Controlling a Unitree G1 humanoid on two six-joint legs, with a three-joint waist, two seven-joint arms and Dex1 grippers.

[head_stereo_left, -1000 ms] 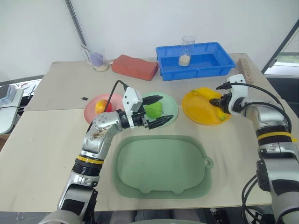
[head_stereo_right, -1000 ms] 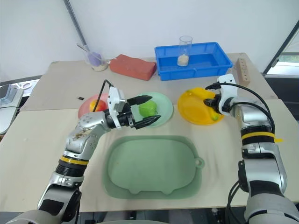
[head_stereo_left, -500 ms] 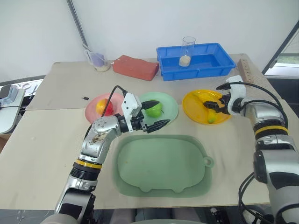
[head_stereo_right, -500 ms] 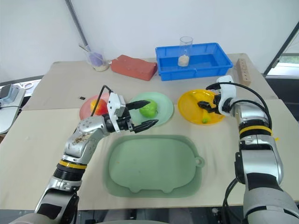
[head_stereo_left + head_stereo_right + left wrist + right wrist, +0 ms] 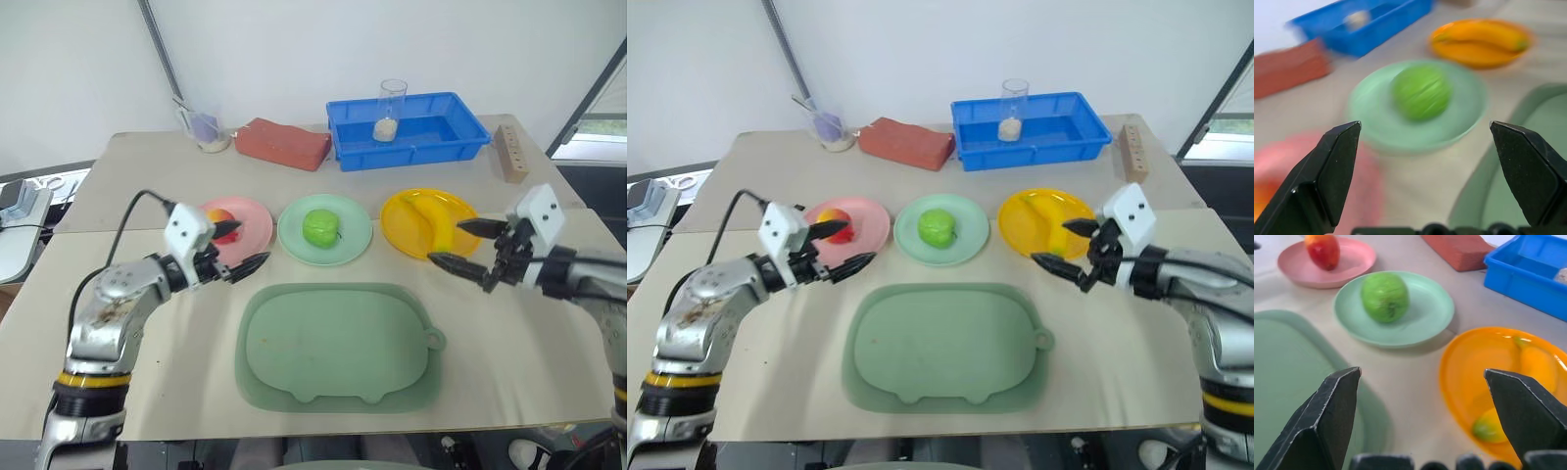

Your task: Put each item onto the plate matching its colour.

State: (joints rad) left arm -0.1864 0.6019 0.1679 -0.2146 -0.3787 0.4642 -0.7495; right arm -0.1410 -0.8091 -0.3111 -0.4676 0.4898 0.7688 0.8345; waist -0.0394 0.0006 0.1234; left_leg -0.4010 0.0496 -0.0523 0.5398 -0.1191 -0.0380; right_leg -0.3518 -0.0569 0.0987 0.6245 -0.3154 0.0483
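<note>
Pale plywood worktop (image 5: 118, 186) carries three round plates in a row across its middle. Pink plate (image 5: 250, 220) at left holds the red-orange apple (image 5: 221, 217), which sits toward the plate's left side. Mint green plate (image 5: 325, 229) in the centre holds the green apple (image 5: 320, 225), roughly centred, with bare rim all round it. Yellow plate (image 5: 416, 225) at right holds the banana (image 5: 446, 223), lying across the plate's middle.

Gaps of bare worktop separate the three plates; none touch. Near of them lies the dull-green pig-shaped tray (image 5: 338, 345), its far edge close to the plates' near rims and its near edge close to the worktop's near edge.

Left gripper (image 5: 240, 247) is released, fingers spread and holding nothing, over the pink plate's near edge with one finger just beside the red-orange apple. Right gripper (image 5: 468, 248) is likewise released and empty, at the yellow plate's near-right rim.

Far side: blue bin (image 5: 407, 127) with a clear cup (image 5: 393, 108) standing in it, a red brick-like block (image 5: 284, 143) to its left, a small jar (image 5: 203, 128) further left, and a wooden block (image 5: 508, 152) near the right edge. Open worktop remains at near left and near right of the tray.
</note>
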